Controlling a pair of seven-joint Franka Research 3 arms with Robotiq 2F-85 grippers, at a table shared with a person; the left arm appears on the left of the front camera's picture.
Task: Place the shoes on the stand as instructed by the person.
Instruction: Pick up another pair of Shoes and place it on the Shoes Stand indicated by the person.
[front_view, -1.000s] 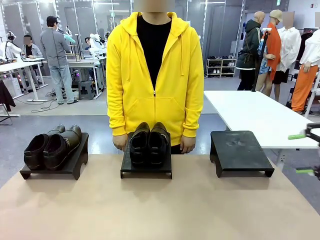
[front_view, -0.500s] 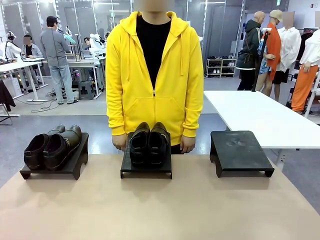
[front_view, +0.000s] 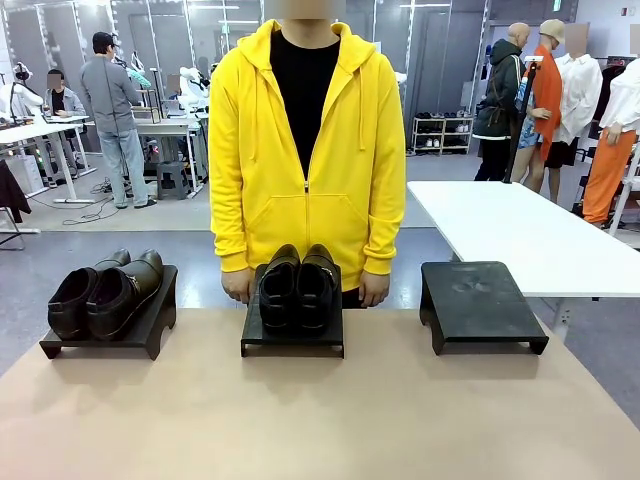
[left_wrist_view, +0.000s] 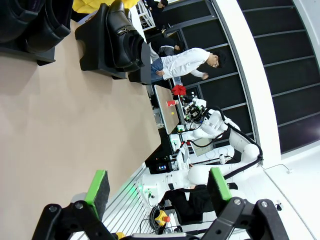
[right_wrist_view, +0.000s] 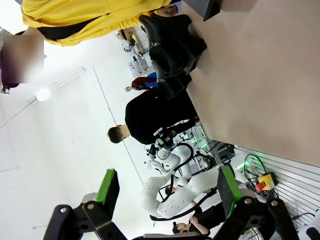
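Both end effectors (left_wrist_view: 155, 192) (right_wrist_view: 165, 192) gape empty; person (front_view: 305, 150) stands behind middle shoes (front_view: 297, 288).

The person (front_view: 307, 150) wears a bright yellow hoodie over a black shirt; both pairs of shoes (front_view: 298, 287) are glossy black; the three stands (front_view: 480, 305) are matte black; the bench (front_view: 320, 420) is plain beige; the fingers (left_wrist_view: 98, 191) carry green pads on black.

Glossy black shoes (front_view: 104, 292) on left stand, second pair (front_view: 297, 288) on middle stand
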